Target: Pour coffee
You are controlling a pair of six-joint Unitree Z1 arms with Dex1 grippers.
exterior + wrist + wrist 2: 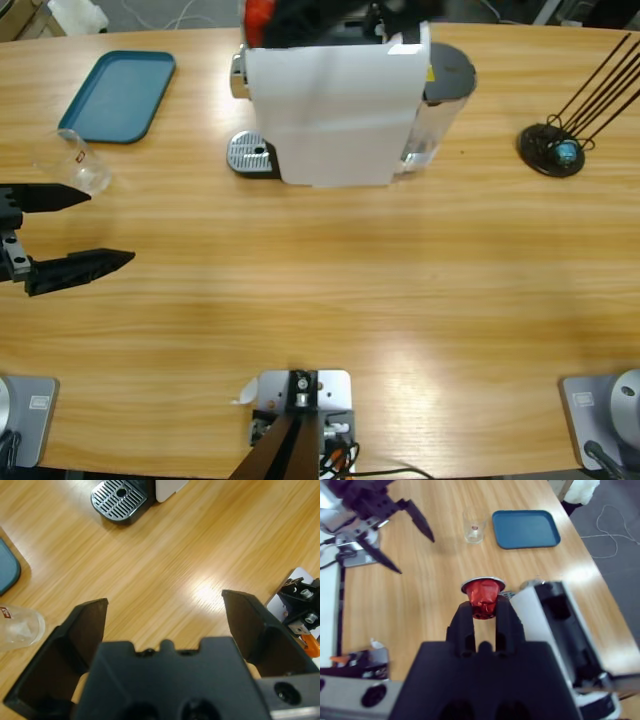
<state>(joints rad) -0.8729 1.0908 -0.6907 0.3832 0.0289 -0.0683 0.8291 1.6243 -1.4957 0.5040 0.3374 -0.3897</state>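
My right gripper (482, 611) is shut on a red coffee capsule (482, 596) with a silver rim, held above the white coffee machine (560, 625), beside its open top slot. In the high view that arm comes down from the top over the machine (330, 100), the capsule (258, 14) showing red at its left. A clear, empty-looking glass (80, 162) stands at the left near the blue tray. My left gripper (110, 227) hovers open just in front of the glass (17, 625), holding nothing. No coffee is in view.
The machine's round metal drip grate (250, 153) sticks out at its left front. A blue tray (120, 95) lies at the back left. A black stand with thin rods (555, 150) sits at the right. Bare wood stretches across the table's front.
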